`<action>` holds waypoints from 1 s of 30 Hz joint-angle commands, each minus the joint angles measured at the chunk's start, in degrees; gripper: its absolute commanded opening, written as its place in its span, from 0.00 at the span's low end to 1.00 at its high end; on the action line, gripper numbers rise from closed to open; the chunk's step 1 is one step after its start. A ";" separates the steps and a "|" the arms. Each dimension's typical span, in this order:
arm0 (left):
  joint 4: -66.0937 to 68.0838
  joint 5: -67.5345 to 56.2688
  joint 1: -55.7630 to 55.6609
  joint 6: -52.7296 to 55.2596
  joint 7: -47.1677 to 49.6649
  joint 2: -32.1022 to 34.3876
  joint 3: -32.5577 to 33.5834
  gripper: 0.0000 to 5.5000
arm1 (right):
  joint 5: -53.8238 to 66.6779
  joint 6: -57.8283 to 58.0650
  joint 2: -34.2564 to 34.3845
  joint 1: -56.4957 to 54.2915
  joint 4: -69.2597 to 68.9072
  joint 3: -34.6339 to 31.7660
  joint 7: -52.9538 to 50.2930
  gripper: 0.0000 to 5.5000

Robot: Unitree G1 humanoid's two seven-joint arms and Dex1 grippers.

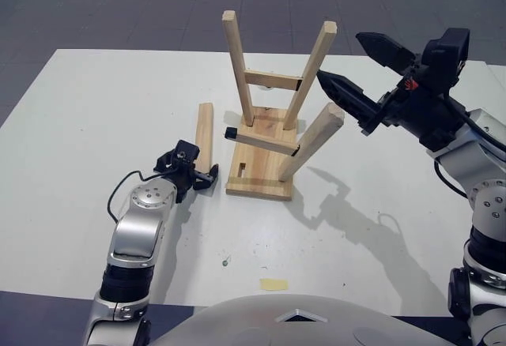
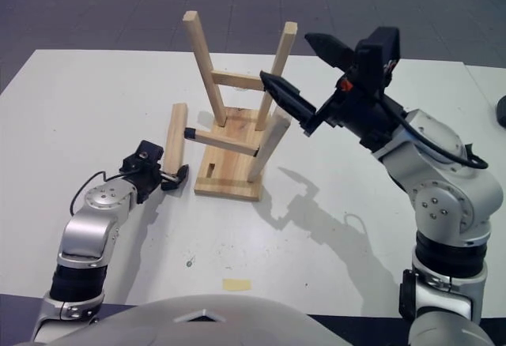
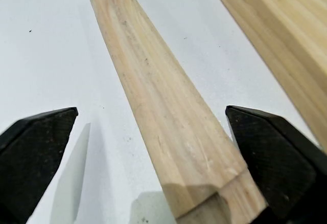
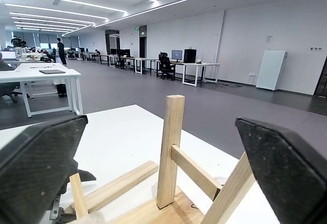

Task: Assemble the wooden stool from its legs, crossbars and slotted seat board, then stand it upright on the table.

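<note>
Flat on the white tabletop, about mid-width, slotted face up: the seat board. Standing from its far end, two upright legs, tied together partway up by a crossbar. Rising from the board's near right part, a third leg, tilted out to the right rather than plumb; cannot tell how deep its foot sits. Sticking out from that leg toward the left, a second crossbar, dark at its free end, hanging just above the board and joined to nothing there. Just left of the board and roughly parallel to its edge, a loose leg, flat on the tabletop.

At the loose leg's near end, low on the tabletop: the left gripper, spread wide, one of its fingers on either side of the wood with bare tabletop showing between.

Raised in the air right of the upright pair: the right gripper, gaping wide, holding nothing, its lower finger close to the right-hand upright leg.

Near the front edge, a small yellow slip.
</note>
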 commanded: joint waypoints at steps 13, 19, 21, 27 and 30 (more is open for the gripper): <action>8.51 -1.82 4.48 -4.53 -8.44 17.38 6.15 0.98 | -3.20 -1.98 2.52 0.94 -1.13 -1.81 -3.46 0.98; 13.18 -5.82 -3.83 -11.01 -14.39 16.23 3.59 0.98 | -3.32 -1.46 2.88 0.44 -0.83 -1.24 -3.36 0.98; 17.43 -5.81 -5.88 -12.54 -15.86 17.44 3.31 0.98 | -3.87 -1.41 2.54 0.47 -0.67 -1.09 -3.20 0.98; 29.46 -5.87 -8.12 -14.33 -22.16 21.55 2.09 0.89 | -4.52 -1.37 2.71 -0.31 0.17 -1.05 -3.09 0.98; 26.71 -7.55 -6.93 -12.59 -25.54 22.40 1.01 0.79 | -5.38 -1.62 2.80 -0.49 0.68 -0.45 -2.78 0.98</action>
